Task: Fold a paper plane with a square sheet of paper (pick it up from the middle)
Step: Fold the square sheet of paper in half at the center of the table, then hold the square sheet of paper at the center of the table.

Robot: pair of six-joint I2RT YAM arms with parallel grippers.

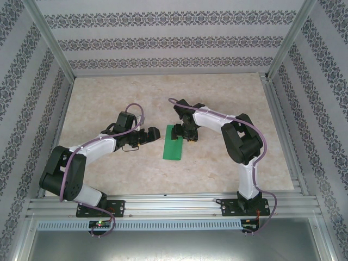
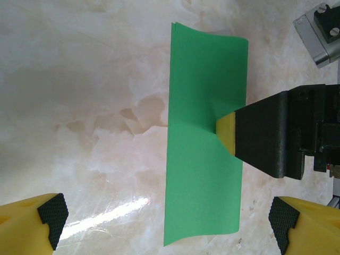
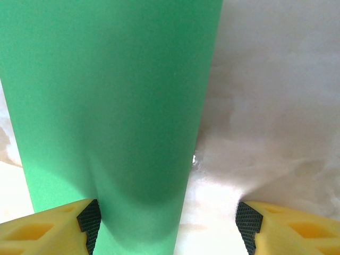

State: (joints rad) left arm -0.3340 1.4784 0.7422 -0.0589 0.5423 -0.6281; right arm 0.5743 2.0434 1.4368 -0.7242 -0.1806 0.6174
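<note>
Early stage, I'd say. The square sheet of paper lies mid-bench as a narrow rectangle, apparently halved once, with nose and wing folds still left. Right hand has its jaws apart, one fingertip pressing the sheet's 2 o'clock edge. Left hand is wide open at 9 o'clock, empty.

No words or numbers can be read in any view. No labels, brands or signs can be made out either.

light: bright, even | glare: streak on table | shadows: soft
</note>
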